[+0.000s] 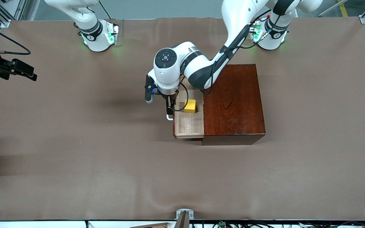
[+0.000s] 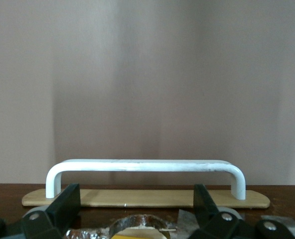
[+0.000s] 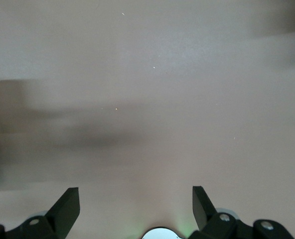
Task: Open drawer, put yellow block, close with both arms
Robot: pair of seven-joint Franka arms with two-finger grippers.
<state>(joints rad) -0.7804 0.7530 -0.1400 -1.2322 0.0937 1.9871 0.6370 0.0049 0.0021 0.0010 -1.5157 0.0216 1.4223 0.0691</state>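
The white jointed left arm (image 1: 198, 68) covers the upper part of the pale light-wood drawer tray (image 1: 188, 125). The right arm (image 1: 84, 19) is cut off at the front view's top edge, its gripper (image 3: 136, 209) only partly shown.

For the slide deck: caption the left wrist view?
Open left gripper over white loop handle on dark drawer front.

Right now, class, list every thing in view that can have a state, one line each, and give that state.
drawer: pulled open from the box.
yellow block: lying in the drawer tray.
handle: not gripped.
left gripper: open, over the handle.
right gripper: open, empty, over bare table; arm waits.
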